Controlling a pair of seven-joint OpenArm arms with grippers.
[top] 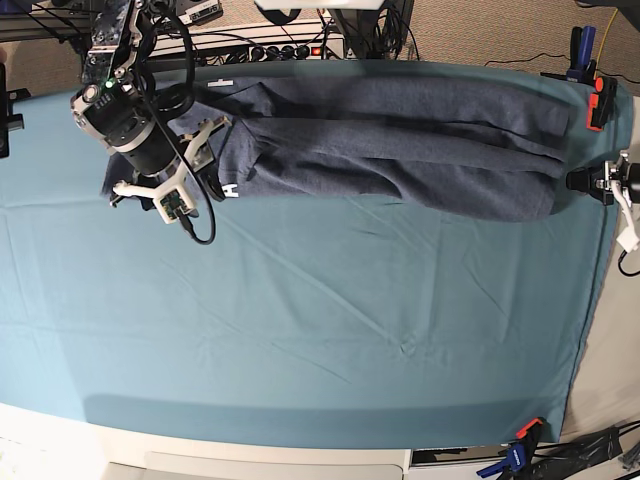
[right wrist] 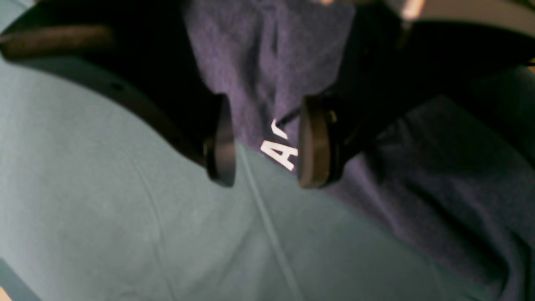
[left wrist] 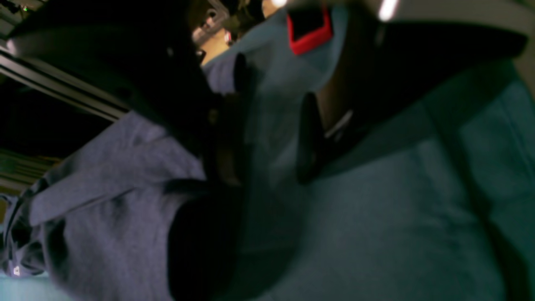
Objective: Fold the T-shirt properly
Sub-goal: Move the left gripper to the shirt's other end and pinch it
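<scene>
The T-shirt (top: 400,140) lies as a long, rumpled band along the far edge of the table (top: 300,320), which is covered by a teal cloth (top: 320,300); part of its white lettering (top: 232,190) shows at the near edge of the end on the base view's left. The right gripper (right wrist: 263,142) hangs well above that end; in the right wrist view its 2 fingers (right wrist: 311,142) stand apart, with the shirt's edge and the lettering (right wrist: 281,152) between them and no fabric pinched. The left gripper (left wrist: 271,138) is at the opposite end of the shirt (left wrist: 108,200), mostly cut off by the frame edge in the base view; the left wrist view, blurred, shows its fingers (left wrist: 307,138) apart over teal cloth, the shirt lying just beside one of them; whether that finger touches the fabric cannot be told. A red clamp (top: 601,102) grips the far corner of the cloth; a blue and orange clamp (top: 518,452) grips the near corner.
</scene>
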